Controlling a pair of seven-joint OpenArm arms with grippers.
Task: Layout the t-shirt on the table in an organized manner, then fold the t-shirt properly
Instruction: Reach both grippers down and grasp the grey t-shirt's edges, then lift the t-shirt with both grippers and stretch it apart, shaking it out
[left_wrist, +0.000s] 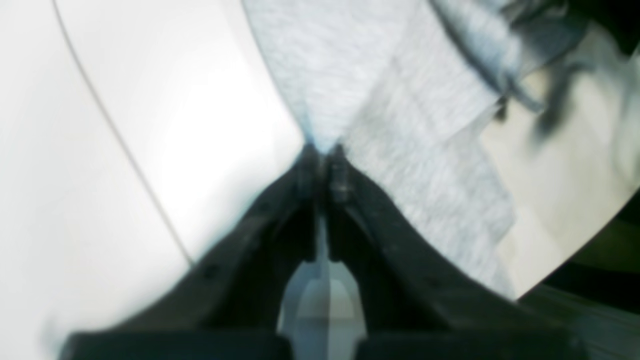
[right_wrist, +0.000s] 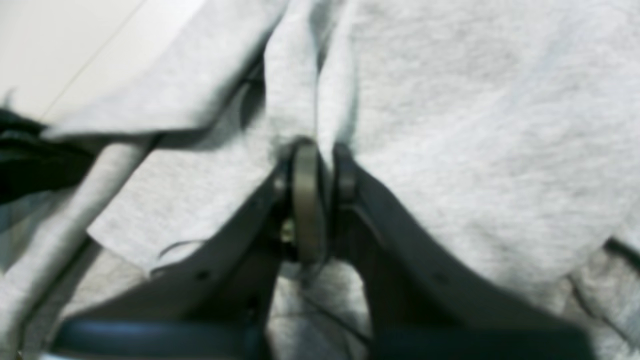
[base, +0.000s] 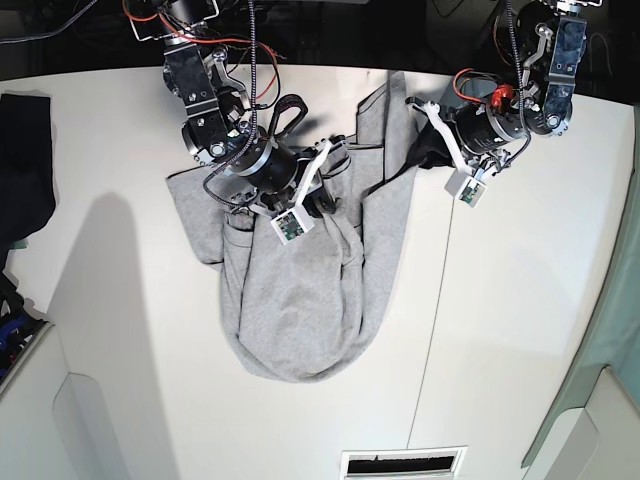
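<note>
Right gripper, the one on the left as you look from the base camera, is pinched tight on a fold of the t-shirt up near the middle of its top edge. Wrist view shows cloth bunched right between the jaws. Going right across the shirt, the left gripper is clamped on the shirt's far edge, holding a thin pinch of fabric.

The shirt is lying crumpled on the table, roughly centre, sagging into a rounded lump toward the near side, one sleeve sticking out left.

If it were me, I'd lift both pinches together and pull them apart evenly so the cloth tensions flat instead of twisting.

Fabric is soft heather-grey knit, floppy, with deep creases. The tabletop is smooth matte white with a thin dark seam just right of the shirt.
</note>
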